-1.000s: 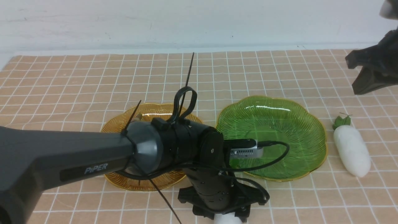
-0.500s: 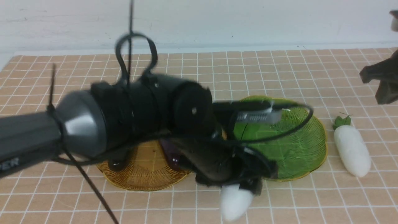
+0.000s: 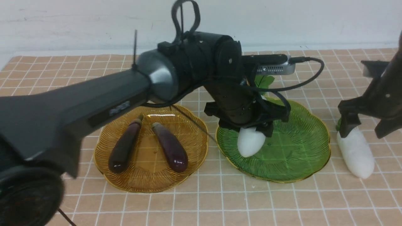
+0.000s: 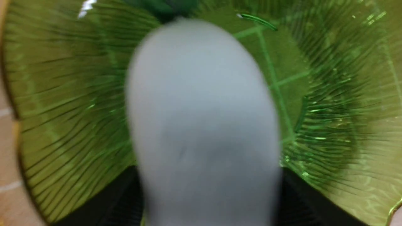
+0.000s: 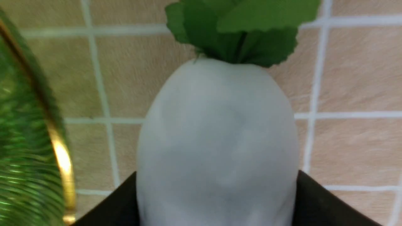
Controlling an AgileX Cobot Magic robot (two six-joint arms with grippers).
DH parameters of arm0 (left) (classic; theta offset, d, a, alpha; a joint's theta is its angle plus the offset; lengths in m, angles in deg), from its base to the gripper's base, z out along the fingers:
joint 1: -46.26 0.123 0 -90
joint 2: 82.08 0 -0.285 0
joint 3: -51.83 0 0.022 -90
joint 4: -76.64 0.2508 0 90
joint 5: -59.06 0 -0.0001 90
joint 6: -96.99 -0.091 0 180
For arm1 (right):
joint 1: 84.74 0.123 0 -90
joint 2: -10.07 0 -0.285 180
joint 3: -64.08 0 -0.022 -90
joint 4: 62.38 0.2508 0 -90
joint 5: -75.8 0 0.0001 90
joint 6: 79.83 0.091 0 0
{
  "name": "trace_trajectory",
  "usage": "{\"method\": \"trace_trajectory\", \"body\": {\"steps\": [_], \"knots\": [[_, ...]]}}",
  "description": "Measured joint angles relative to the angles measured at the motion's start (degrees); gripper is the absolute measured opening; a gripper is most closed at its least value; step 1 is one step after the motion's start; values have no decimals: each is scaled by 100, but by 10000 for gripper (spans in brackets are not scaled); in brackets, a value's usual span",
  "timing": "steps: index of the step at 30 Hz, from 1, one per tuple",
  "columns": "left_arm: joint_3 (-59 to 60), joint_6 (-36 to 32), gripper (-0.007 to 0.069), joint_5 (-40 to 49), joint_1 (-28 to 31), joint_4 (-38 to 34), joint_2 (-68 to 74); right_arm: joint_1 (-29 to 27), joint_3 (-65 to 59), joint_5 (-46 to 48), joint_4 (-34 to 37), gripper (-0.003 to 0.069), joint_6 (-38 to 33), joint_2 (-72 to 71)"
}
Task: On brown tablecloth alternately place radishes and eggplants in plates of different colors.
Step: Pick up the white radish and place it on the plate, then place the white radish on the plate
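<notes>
My left gripper (image 3: pixel 251 128) is opening around a white radish (image 3: pixel 249 142), which is tip down over the left part of the green plate (image 3: pixel 301 163). I cannot tell whether it touches the plate. In the left wrist view this radish (image 4: pixel 201 125) fills the middle above the green plate (image 4: pixel 329 94). Two dark eggplants (image 3: pixel 125 147) (image 3: pixel 169 150) lie side by side in the amber plate (image 3: pixel 147 182). The second radish (image 3: pixel 356 153) lies on the brown tablecloth (image 3: pixel 78 81) right of the green plate. My right gripper (image 3: pixel 366 125) is open, one jaw on either side of its leafy end (image 5: pixel 216 141).
The green plate's gold rim (image 5: pixel 59 150) lies close beside the second radish. The left arm stretches across the front view above the amber plate. A white wall runs along the cloth's far edge (image 3: pixel 282 50).
My left gripper lifted the radish from the front of the cloth and carried it back over the green plate, which uncovered the eggplants. My right gripper came down around the second radish.
</notes>
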Motion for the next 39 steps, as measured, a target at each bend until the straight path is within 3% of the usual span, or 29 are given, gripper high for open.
{"method": "trace_trajectory", "body": {"steps": [5, 8, 10, 15, 17, 23, 27, 30, 32, 39], "knots": [[-35, 88, 494, 319, 107, 8, -43, 7, 705, 123, 64, 494, 396, -443], [-230, 76, 488, 656, 124, 71, -43, 209, 857, 161, 822, 494, 273, -884], [-602, 34, 419, 1070, 155, 182, -69, 476, 856, 178, 1237, 494, 58, -893], [-1296, -30, 70, 1845, 209, 1153, -581, 939, 850, 204, 1527, 494, -76, -458], [-1318, -30, 13, 1900, 219, 1581, -954, 980, 838, 204, 1533, 497, -41, -367], [-667, -52, -3, 1986, 220, 1788, -2100, 981, 838, 205, 1505, 629, 58, -399], [216, 58, -3, 1993, 220, 2077, -2968, 981, 826, 205, 1416, 633, 24, -774], [924, 179, -3, 1999, 220, 2252, -3601, 981, 715, 205, 1170, 586, 18, -1362], [1385, 311, -3, 1999, 220, 2357, -4048, 981, 453, 211, 919, 514, 4, -2148], [3531, 833, -3, 1700, 220, 2713, -6149, 981, -1058, 73, 465, 150, -1, -5222]]}}
